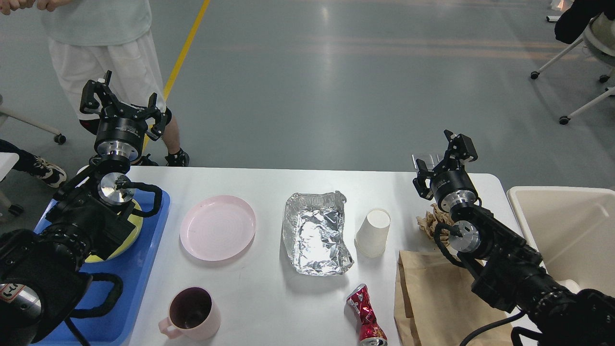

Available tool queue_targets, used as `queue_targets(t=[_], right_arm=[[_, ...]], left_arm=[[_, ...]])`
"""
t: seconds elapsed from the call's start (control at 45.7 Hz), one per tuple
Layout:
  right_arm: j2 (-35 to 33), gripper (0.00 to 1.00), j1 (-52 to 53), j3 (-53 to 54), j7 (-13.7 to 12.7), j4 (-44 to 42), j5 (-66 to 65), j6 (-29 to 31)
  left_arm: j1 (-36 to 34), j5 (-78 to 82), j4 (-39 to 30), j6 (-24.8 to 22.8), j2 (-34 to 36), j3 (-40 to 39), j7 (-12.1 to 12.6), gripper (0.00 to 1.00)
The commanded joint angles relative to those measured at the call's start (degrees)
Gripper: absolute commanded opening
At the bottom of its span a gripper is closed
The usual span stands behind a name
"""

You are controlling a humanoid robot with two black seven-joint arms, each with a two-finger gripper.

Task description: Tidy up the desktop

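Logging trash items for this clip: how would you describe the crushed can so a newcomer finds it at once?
Start at the white desktop and go to its near edge, right of the pink mug and just left of the brown paper bag. The crushed can lies there on its side, the only red, shiny, twisted thing.

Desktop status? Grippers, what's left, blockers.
Left gripper open, empty, above blue tray. Right gripper open, empty. Desktop still holds pink plate, foil, paper cup, crushed can, mug, paper bag. No blockers visible.
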Motion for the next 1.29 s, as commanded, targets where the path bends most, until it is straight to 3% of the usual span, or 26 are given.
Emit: queue_targets(t=[0.0, 0.372, 0.482, 0.547, 0.657, 0.745, 1.27], right_arm=[[0.0, 1.0, 0.0, 0.04, 0.0, -0.01, 0.0, 0.0], [0.0, 1.0, 0.0, 0.04, 0.0, -0.01, 0.0, 0.0], [0.0, 1.0, 0.0, 0.04, 0.0, -0.01, 0.0, 0.0], [0.0, 1.0, 0.0, 0.04, 0.0, -0.01, 0.0, 0.0], [0.0, 1.0, 0.0, -0.05, 0.0, -0.01, 0.0, 0.0], [0.0, 1.0, 0.0, 0.04, 0.0, -0.01, 0.0, 0.0], [0.0, 1.0, 0.0, 0.04, 0.0, -0.01, 0.0, 0.0]], left_arm=[[-0.13, -0.07, 0.0, 0.07, -1.0, -0.03, -0.33, 0.96], [0.4, 0.02, 0.0, 0.6, -1.35, 0.23, 0.37, 0.96], [0.4, 0.11, 0.0, 1.13, -1.35, 4.87, 0.98, 0.96], [0.22, 0.2, 0.0, 1.48, -1.35, 11.19, 3.09, 0.96], [-0.57, 0.11, 0.0, 1.39, -0.91, 22.63, 8.89, 0.96], [-1.71, 0.11, 0.0, 0.69, -0.65, 28.34, 10.91, 0.96], [-3.91, 0.64, 0.44, 1.22, 1.72, 36.87, 11.18, 0.96]])
